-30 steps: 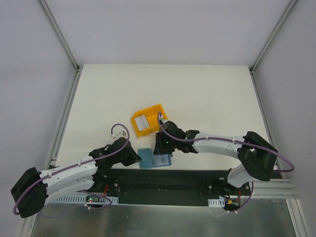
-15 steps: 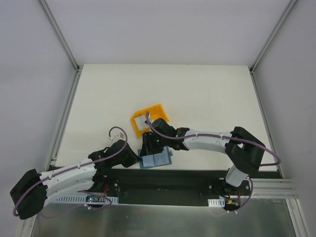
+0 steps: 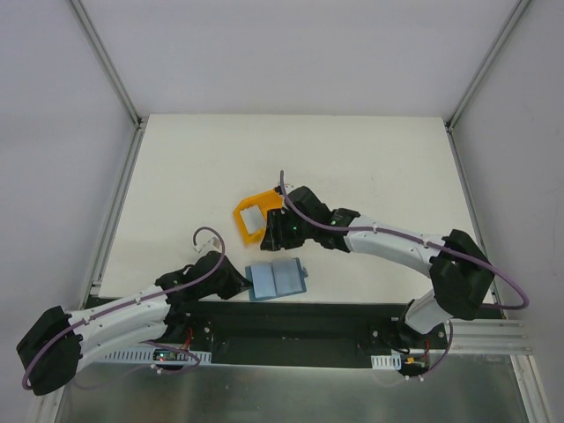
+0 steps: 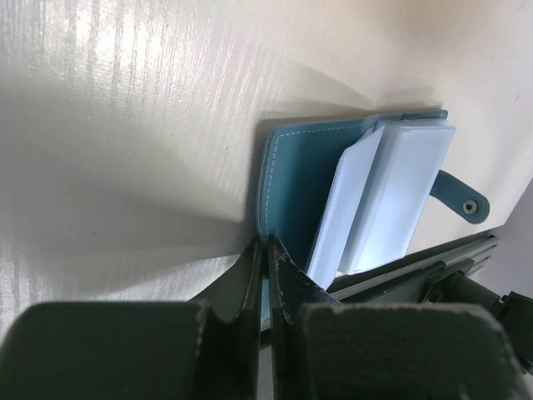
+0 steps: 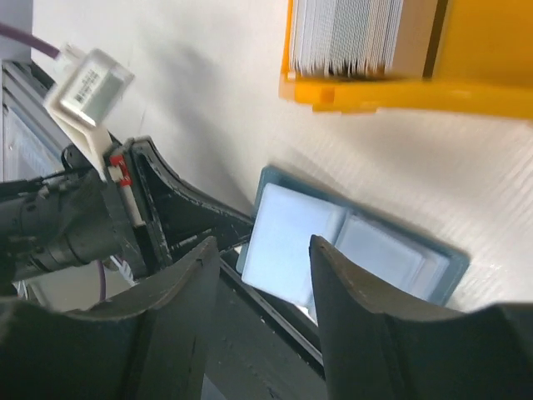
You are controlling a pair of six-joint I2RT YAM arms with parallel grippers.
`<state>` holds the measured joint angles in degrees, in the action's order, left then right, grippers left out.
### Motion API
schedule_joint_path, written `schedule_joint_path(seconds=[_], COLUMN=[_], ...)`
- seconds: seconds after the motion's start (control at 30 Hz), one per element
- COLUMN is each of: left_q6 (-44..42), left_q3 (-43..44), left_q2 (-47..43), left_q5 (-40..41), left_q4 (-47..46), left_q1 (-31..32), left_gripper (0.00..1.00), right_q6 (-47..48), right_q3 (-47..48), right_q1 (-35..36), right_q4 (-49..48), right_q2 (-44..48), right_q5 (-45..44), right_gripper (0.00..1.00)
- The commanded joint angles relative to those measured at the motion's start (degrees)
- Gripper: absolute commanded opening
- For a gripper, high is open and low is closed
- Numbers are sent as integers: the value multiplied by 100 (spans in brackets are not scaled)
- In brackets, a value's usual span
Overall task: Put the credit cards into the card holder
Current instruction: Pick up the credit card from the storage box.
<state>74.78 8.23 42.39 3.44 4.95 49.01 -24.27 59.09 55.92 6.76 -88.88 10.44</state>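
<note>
White arms (image 3: 388, 247), black joints, purple cables (image 3: 207, 236)

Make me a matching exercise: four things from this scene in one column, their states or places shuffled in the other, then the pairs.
Things
1. card holder
2. credit cards
3. left gripper
4. right gripper

States or places
A. fingers apart, holding nothing
B. stacked in the yellow bin
C. lying open on the table, near the front edge
D. fingers shut on the edge of a teal cover

Pairs: 1-C, 2-B, 3-D, 4-A
</note>
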Motion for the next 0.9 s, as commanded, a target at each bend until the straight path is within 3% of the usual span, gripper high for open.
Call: schedule_joint_path(seconds=[0.0,0.17,0.7,0.87], left_q6=[-394,-447,-641,-649], left_q3=[188,258,162,161], left_q2=[269,410,59,85], left_q5=[113,95,78,78], left_q4=[366,366,375,375], left_q1=[-59,-59,-67,-67], left_gripper=[0,0,8,6], right_q6=[642,1047,1258,1258], right_q3=[804,1718,3082,3310], right_q1=[-160,-371,-925,-978], right_q4=[509,1045,1433,1503], right_q2=[-111,-769,-2361,-2634], right_q5=[-305,-297,389,502], right_gripper=[51,59,62,63])
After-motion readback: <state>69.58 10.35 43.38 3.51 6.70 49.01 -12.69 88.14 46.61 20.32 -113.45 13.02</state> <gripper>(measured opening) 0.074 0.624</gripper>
